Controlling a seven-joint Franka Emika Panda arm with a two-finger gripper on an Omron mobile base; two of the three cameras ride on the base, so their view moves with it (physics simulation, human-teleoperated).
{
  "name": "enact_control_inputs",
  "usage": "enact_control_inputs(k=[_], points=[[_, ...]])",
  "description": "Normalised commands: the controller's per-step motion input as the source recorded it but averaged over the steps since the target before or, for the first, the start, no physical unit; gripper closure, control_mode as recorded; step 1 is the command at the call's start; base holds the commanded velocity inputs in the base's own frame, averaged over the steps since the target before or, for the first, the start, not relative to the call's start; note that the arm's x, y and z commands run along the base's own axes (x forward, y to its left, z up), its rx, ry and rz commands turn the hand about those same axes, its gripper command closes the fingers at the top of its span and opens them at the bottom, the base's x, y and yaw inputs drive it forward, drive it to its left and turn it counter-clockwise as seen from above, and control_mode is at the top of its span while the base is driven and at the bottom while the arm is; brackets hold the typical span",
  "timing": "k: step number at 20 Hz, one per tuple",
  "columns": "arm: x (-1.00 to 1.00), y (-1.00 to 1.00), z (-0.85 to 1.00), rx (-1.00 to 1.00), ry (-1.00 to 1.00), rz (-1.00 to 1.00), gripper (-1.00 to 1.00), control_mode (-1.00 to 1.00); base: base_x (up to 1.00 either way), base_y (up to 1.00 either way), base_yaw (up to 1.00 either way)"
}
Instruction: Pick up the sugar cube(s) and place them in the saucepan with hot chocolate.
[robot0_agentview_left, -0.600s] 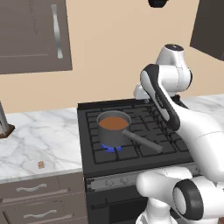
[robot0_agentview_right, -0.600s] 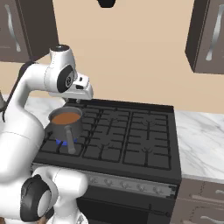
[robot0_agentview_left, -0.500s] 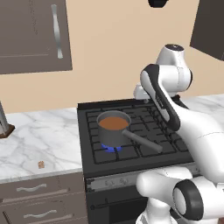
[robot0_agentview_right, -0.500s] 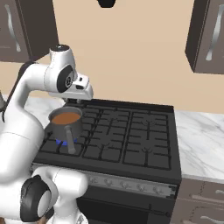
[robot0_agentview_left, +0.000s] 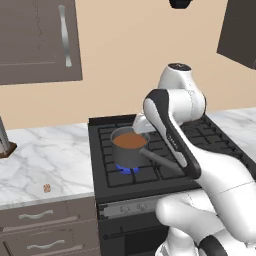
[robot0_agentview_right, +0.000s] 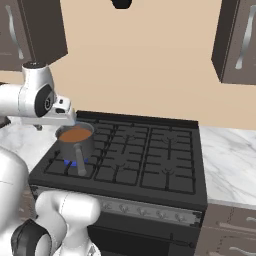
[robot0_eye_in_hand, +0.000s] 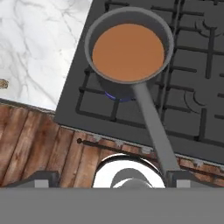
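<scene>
Two base cams sit behind the arm, one per side, both looking forward and down at the same stove (robot0_agentview_left: 145, 165) and saucepan (robot0_agentview_left: 129, 148). The hand cam looks almost straight down from close above, the saucepan (robot0_eye_in_hand: 129, 50) ahead of the jaws and its handle running back between them toward the lens.

saucepan (robot0_agentview_left: 131, 148) blocks front-left burner; counter (robot0_agentview_left: 55, 160) open

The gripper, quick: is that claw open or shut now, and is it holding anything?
Gripper: open and holding nothing, above the saucepan on the stove; the sugar cube lies on the counter.
</scene>
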Motion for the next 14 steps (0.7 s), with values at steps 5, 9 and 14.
enact_control_inputs(k=[5,9,14], points=[[-0.07,1.0,-0.94,-0.06,0.21,0.01,-1.0,-1.0,0.0,0.0,0.0],[0.0,1.0,-0.57,-0.18,0.22,-0.02,-1.0,-1.0,0.0,0.0,0.0],[0.03,1.0,-0.26,-0.25,0.2,-0.02,-1.0,-1.0,0.0,0.0,0.0]])
